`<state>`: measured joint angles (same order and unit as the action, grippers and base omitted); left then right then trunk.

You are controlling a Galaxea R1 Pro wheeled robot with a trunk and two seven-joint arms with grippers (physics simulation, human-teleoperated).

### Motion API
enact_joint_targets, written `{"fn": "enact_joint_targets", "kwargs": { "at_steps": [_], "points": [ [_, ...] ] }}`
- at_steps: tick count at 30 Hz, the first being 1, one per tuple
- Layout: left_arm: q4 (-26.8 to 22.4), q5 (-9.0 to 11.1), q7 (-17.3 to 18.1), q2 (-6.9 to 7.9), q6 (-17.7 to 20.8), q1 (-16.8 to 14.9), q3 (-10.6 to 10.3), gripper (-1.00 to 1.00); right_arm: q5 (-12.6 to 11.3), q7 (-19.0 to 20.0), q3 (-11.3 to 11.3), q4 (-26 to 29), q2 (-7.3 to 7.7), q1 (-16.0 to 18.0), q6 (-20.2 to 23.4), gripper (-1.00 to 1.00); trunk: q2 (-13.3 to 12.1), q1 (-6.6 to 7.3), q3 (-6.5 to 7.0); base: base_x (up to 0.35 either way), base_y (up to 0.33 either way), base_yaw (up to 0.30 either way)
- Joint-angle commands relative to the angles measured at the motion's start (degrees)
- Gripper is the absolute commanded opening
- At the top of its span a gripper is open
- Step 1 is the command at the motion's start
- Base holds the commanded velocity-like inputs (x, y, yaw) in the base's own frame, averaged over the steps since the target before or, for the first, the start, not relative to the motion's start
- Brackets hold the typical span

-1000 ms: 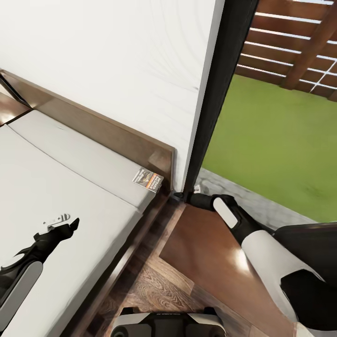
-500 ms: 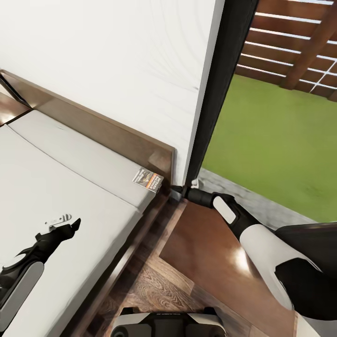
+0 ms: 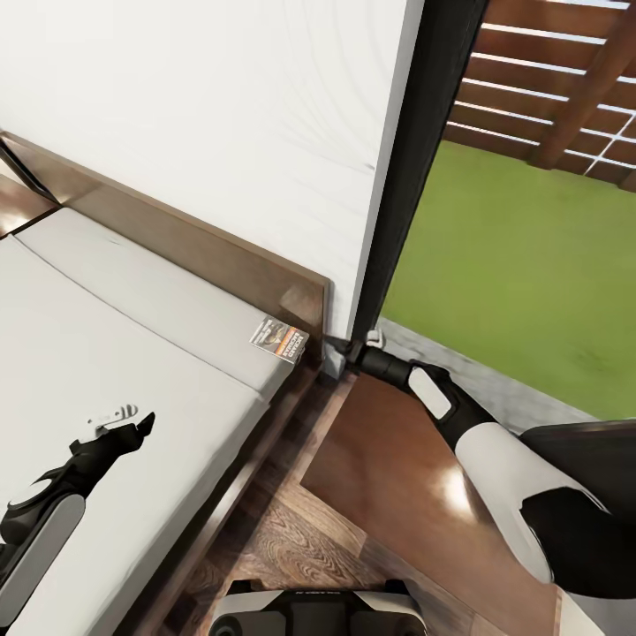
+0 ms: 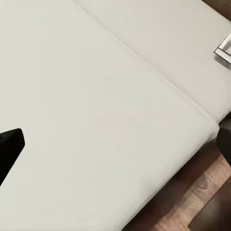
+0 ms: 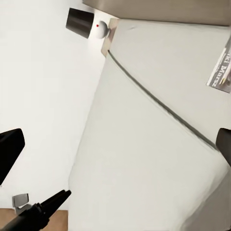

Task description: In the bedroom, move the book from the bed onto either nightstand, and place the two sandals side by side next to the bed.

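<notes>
The right hand (image 3: pixel 340 346) reaches out at the end of its white-and-black arm, over the far corner of the nightstand (image 3: pixel 397 495), right at the corner of the bed (image 3: pixel 132 353) by the headboard. Its fingers are tucked against the dark door frame (image 3: pixel 415 177) in the head view, and I cannot tell whether they are apart or together. The book (image 3: pixel 279 338) lies just beside that hand, flat on the mattress at the head-end corner nearest the nightstand, its orange and black print facing up; its edge also shows in the right wrist view (image 5: pixel 220 72) and in the left wrist view (image 4: pixel 223 48).

The left hand (image 3: pixel 119 422) hangs over the pale mattress, well apart from the book, with its dark fingers spread wide apart.

Behind the bed stands the white wall (image 3: pixel 221 115). Past the door frame lie green grass (image 3: pixel 512 265) and a slatted wooden fence (image 3: pixel 548 79). Wood-plank floor (image 3: pixel 300 539) shows between bed and nightstand.
</notes>
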<state>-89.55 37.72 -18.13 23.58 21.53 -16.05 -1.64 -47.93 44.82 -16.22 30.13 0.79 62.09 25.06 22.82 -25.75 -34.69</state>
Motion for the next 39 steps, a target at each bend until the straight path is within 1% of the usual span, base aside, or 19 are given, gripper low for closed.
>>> {"fn": "enact_joint_targets", "kwargs": {
  "at_steps": [1, 4, 12, 14, 15, 20, 29, 39],
  "points": [
    [-0.1, 0.6, -0.6, 0.06, 0.1, 0.0, -0.1, 1.0, -0.6, 0.0, -0.1, 0.0, 0.07, 0.0, 0.3, 1.0, 0.1, -0.03, -0.08, 0.0, 0.0, 0.0],
    [-0.1, 0.6, -0.6, 0.06, 0.1, 0.0, -0.2, 1.0, -0.5, -0.1, 0.4, 0.3, 0.09, 0.0, 0.3, 1.0, 0.1, -0.03, -0.08, 0.0, 0.0, 0.0],
    [-0.1, 0.6, -0.6, 0.06, 0.2, 0.0, -0.2, 1.0, -0.8, -0.2, 0.6, 0.4, 0.17, 0.0, 0.5, 1.0, 0.1, -0.03, -0.08, 0.0, 0.0, 0.0],
    [-0.1, 0.6, -0.6, 0.06, 0.2, 0.0, -0.2, 1.0, -1.6, -0.2, 0.6, 0.4, 0.17, 0.0, 0.6, 1.0, 0.1, -0.03, -0.08, 0.0, 0.0, 0.0],
    [-0.1, 0.6, -0.6, 0.06, 0.2, 0.0, -0.2, 1.0, -3.6, -0.2, 0.5, 0.4, 0.07, 0.0, 0.8, 1.0, 0.1, -0.03, -0.08, 0.0, 0.0, 0.0],
    [-0.1, 0.6, -0.6, 0.06, 0.3, 0.0, -0.1, 1.0, -4.8, -0.3, 0.6, 0.6, 0.09, 0.0, 1.2, 1.0, 0.1, -0.03, -0.08, 0.0, 0.0, 0.0],
    [-0.1, 0.6, -0.6, 0.06, 0.4, 0.0, -0.1, 1.0, -5.0, -0.3, 0.6, 0.6, 0.1, 0.0, 1.2, 1.0, 0.1, -0.03, -0.08, 0.0, 0.0, 0.016],
    [-0.1, 0.6, -0.6, 0.06, 0.4, 0.0, 0.0, 1.0, -5.1, -0.3, 0.6, 0.6, 0.14, 0.0, 1.3, 1.0, 0.1, -0.03, -0.08, 0.0, 0.0, 0.177]
  ]
}}
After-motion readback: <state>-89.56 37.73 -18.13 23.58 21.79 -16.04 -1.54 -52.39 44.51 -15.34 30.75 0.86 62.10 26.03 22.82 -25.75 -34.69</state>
